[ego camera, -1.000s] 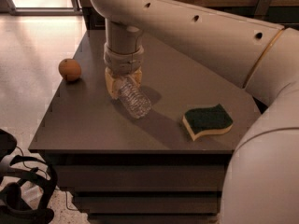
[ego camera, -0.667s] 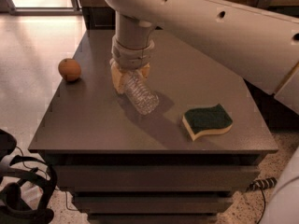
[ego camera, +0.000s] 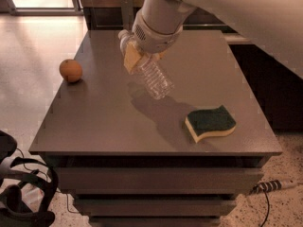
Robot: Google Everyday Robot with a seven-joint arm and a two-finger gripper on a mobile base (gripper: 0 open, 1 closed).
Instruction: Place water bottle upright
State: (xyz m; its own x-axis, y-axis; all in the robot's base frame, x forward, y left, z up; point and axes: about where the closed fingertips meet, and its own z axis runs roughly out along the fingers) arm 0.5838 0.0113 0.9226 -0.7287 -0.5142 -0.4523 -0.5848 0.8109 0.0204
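The robot's gripper is hanging over the back half of the desk, a little left of the middle, and its jaws are clenching the water bottle around its middle. The bottle is riding in the air, not resting on anything; its shadow is falling on the bare desk just below and to the right of it.

The bottle is slanting rather than standing. Its long axis is running through the jaws from the upper left down toward the lower right, so the ribbed base is pointing at the desk at an angle and leaning toward the sponge. The cap end is tucked up against the wrist, where something white is showing, though I cannot be sure it is the cap.

An orange is sitting well off to the left near the desk's edge, and the sponge is lying near the front right, both apart from the bottle.

To my eye, the coming move is hinging on that slant: the wrist needs to swing the base directly under the neck before lowering, or the bottle is likely to land on its edge and tip over.
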